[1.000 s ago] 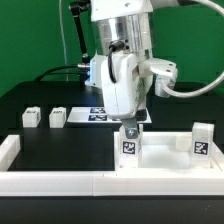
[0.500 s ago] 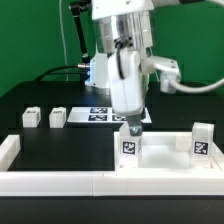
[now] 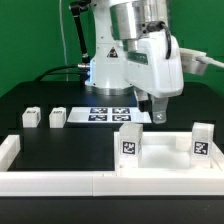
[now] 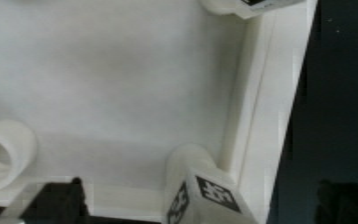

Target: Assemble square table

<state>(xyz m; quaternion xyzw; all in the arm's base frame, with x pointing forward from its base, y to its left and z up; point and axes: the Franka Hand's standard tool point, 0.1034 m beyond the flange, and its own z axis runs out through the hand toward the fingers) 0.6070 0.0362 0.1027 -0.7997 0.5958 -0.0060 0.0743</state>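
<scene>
— Toward the lower right of the exterior view, what is that white piece?
— That is the square panel (image 3: pixel 165 160). It lies flat on the black table (image 3: pixel 60 145) with its raised rim facing the camera. A tagged leg (image 3: pixel 130 143) stands upright at the panel's left end. A second tagged leg (image 3: pixel 202 141) stands upright near the right edge of the frame.
— And the remaining legs?
— A loose leg (image 3: pixel 30 117) and a second loose leg (image 3: pixel 57 117) sit side by side at the middle left of the frame, well apart from the panel. The marker board (image 3: pixel 112 114) lies flat near the centre, just right of them.
— Where is the gripper?
— The gripper (image 3: pixel 156 114) hangs just right of centre, above the back of the panel. It is between the two standing legs, nearer the left one, and touches neither.
— Is it holding anything?
— No. In the wrist view its dark fingers (image 4: pixel 55 200) are spread wide apart with nothing clamped between them. Below them that camera shows the panel's flat white surface, the raised rim (image 4: pixel 250 100), one round socket (image 4: pixel 2 150) and the top of a tagged leg.
— Anything else in the exterior view?
— Low white border rails (image 3: pixel 60 180) run along the bottom and up the lower left of the frame
</scene>
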